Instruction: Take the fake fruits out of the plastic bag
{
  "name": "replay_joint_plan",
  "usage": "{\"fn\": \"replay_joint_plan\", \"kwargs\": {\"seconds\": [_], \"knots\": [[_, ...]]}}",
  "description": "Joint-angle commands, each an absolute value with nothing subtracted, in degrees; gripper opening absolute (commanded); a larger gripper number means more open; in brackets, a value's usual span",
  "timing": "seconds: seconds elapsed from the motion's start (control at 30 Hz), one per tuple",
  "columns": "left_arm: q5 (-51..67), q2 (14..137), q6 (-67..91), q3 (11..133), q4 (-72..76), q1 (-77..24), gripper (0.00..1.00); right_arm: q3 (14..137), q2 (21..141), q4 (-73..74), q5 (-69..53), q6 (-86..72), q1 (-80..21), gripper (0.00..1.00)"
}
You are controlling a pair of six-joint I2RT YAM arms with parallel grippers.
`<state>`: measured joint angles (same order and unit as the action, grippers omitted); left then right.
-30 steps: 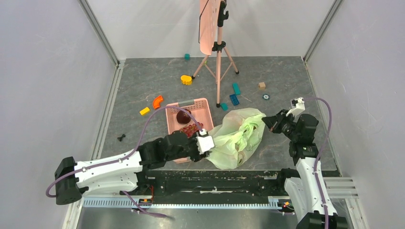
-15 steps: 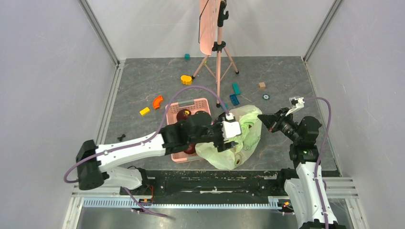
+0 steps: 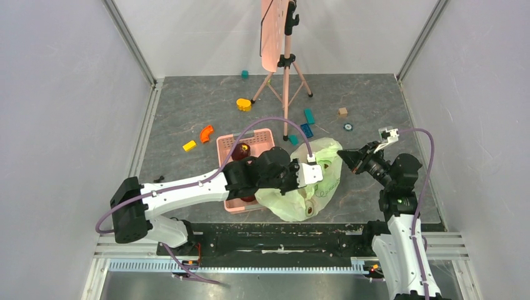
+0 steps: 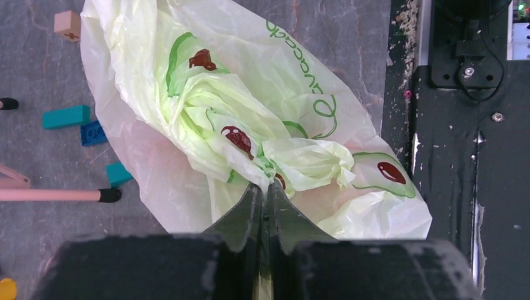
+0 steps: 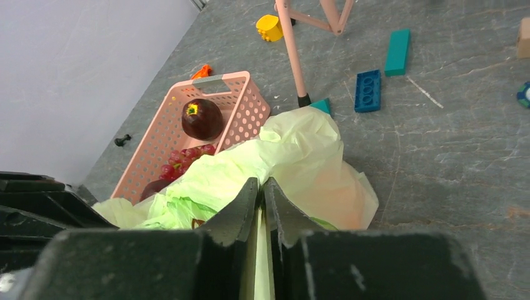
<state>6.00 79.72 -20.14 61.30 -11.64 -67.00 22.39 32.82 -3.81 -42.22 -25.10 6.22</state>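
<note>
Plastic bag (image 3: 285, 203) crumpled on worktop (image 3: 187, 106), lower centre of top view, against right side of pink basket (image 5: 240, 119). My left jaws pinched shut on bag fold. Right jaws just opening at bag's upper-right edge.

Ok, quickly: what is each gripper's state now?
Left gripper: jaws closed on the plastic bag.
Right gripper: jaws just opening at the plastic bag.

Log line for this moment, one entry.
left gripper: shut on plastic bag fold | right gripper: just opening at bag edge | fake fruits: some seen outside bag
</note>
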Motion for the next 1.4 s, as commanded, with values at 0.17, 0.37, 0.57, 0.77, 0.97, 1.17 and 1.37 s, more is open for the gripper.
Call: {"fn": "replay_joint_plan", "kwargs": {"seconds": [0.17,0.37,0.57,0.77,0.97,1.17,1.37], "knots": [[4.19,74.48,-26.65,63.7,-16.17,-67.24,0.02,27.1,31.5,-6.92,-43.99,-21.16,6.06,0.69],[0.23,69.52,-36.21,65.16,-21.29,-67.17,0.02,30.28,34.84,-14.01,-52.08,-23.5,5.86,0.77],[-1.58,67.03,-41.03,67.48,-29.42,-67.22,0.02,36.2,39.88,-8.53,-52.49,-13.08,-7.85,0.77],[-1.12,63.12,-43.0,66.83,-32.66,-67.17,0.02,38.96,42.54,-2.1,-43.74,-1.9,-20.57,0.77],[-1.55,60.16,-44.67,64.58,-33.49,-67.15,0.02,39.93,47.13,1.49,-41.24,7.7,-23.62,0.7],[-2.19,57.8,-44.99,62.7,-34.72,-67.08,0.02,40.09,50.06,1.84,-41.2,10.91,-25.41,0.7],[-1.3,56.58,-44.78,61.4,-34.33,-67.07,0.02,40.45,52.23,0.44,-42.25,11.36,-28.56,0.72]]}}
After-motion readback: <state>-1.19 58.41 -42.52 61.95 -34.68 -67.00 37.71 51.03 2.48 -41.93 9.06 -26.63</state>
